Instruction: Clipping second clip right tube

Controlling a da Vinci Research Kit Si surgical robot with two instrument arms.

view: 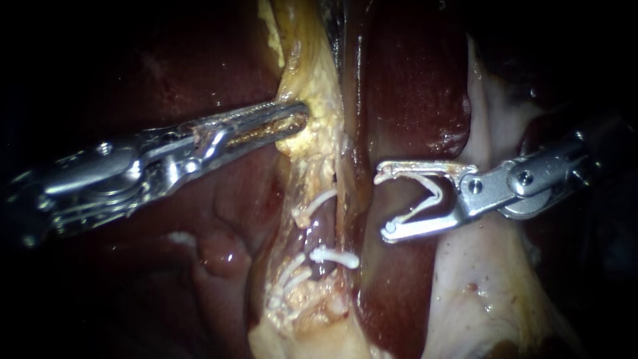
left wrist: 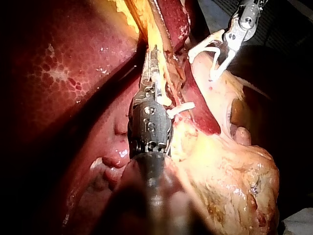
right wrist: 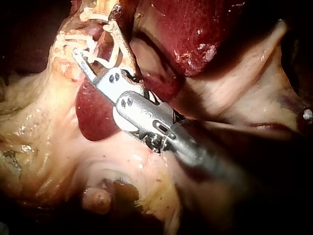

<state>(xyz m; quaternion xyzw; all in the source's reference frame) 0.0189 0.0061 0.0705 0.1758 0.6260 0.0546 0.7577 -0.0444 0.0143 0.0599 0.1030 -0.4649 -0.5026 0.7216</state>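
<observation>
Left instrument: claw closed on yellow tissue.
Right instrument: claw wide, an open white clip held inside.
Clip place: near the closed clips, apart from them.

Right instrument (clip within) right of left instrument

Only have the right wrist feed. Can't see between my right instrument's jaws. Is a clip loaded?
Observer: Yes. The endoscope view shows a white clip held between the jaws of the right instrument, spread in a V.
Operator: Anything inside it yet?
Observer: Not that I can see. Its open end lies short of the placed clips, off to their side.
Operator: Where's the left instrument?
Observer: The left instrument has its tip at the yellow tissue, higher in the endoscope view than those clips.
</observation>
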